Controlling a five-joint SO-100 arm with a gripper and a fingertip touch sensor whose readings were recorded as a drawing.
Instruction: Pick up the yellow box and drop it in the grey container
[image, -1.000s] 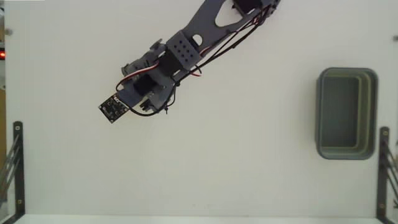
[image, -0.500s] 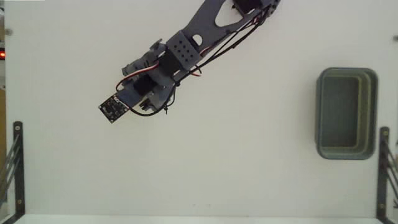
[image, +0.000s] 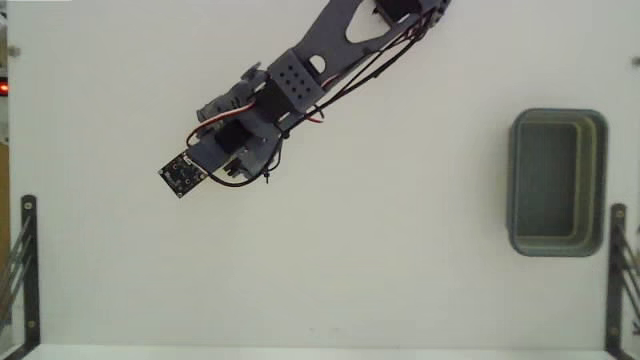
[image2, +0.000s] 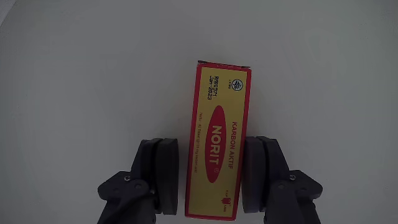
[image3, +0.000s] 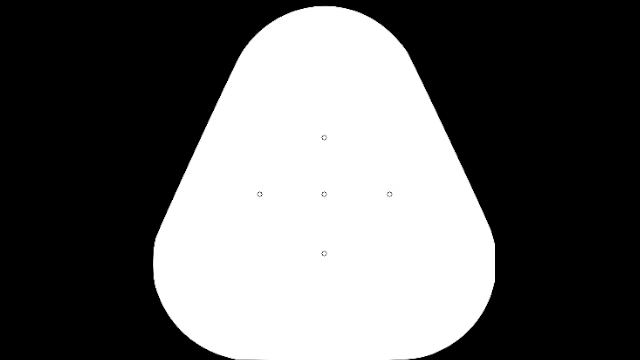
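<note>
Bright, even light cast across a white table (image: 400, 280) in the fixed view, shadows barely seen, no glare, print on the yellow box (image2: 217, 140) rendered sharp in the wrist view, corners slightly dimmed.

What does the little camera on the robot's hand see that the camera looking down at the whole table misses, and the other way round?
Only the wrist view shows the yellow box with its red oval mark, lying between the two open fingers of the gripper, with a gap showing on the left side. Only the fixed view shows the grey container far to the right, and the arm hiding the box. Both show the white table.
</note>
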